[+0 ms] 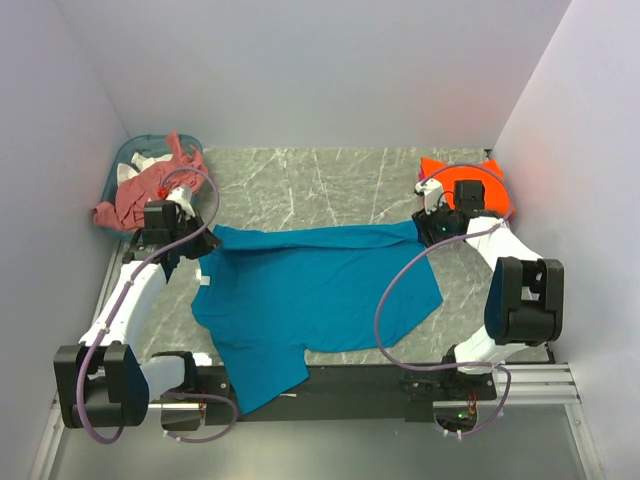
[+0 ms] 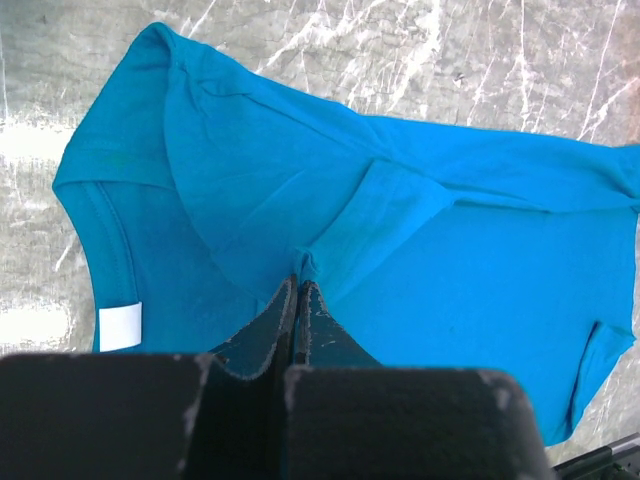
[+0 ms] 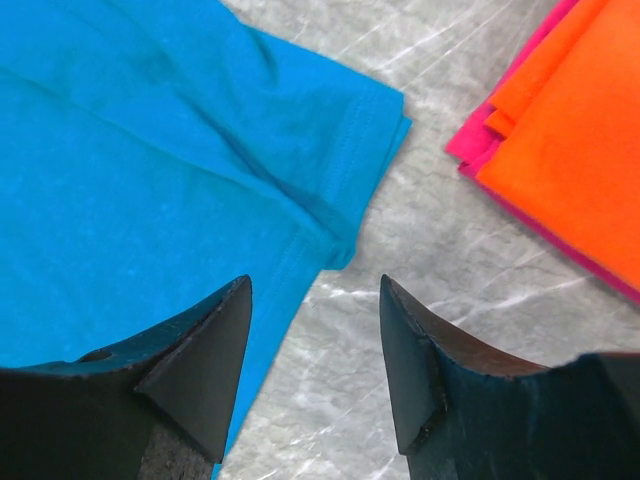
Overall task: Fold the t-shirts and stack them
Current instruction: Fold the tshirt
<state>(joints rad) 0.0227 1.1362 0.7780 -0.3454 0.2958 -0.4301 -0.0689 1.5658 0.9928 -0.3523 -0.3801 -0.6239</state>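
– Left tool (image 2: 297, 290), is it holding anything?
– Yes. Its fingers are pressed together on a pinch of the teal tee (image 1: 310, 295). From the wrist view a small white tag (image 2: 120, 327) shows on the cloth off to one side of it.
– Where does that tee lie?
– Spread over the middle of the surface (image 1: 300, 180), between the two arms. Its near corner droops past the near edge onto the black rail (image 1: 350, 380). Farther in, its far edge runs in a drawn line from one tool toward the other.
– And the right tool (image 3: 315, 290)?
– Jaws wide apart, gripping nothing. It hangs at a corner of the teal tee, one finger over cloth, the other over bare marble. Whether it touches, I cannot tell.
– What's beyond them?
– At the far right the orange tee (image 1: 470, 185) lies flat, just past the right tool, with a magenta layer (image 3: 478, 140) peeking out beneath it. A strip of bare marble keeps it apart from the teal one. At the far left the pink tee (image 1: 150, 190) sits bunched in the basket (image 1: 130, 152), spilling over its rim, right behind the left tool.
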